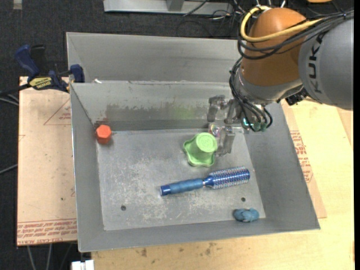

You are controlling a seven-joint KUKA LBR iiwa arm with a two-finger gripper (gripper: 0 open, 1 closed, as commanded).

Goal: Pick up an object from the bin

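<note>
The gripper (224, 138) is down low in the back-right part of the bin (140, 167), just beside the right edge of a little green plastic cup (200, 149) with a wavy flared rim. Honestly can't tell if the gripper is wide or narrow from this angle, or whether it's actually touching the cup, and nothing is visibly held. Just in front of the cup lies a blue hairbrush (205, 181), handle pointing left. Further out, a bluish lump (246, 215) sits near the front-right corner, and a small orange piece (103, 133) is way over by the left wall.
</note>
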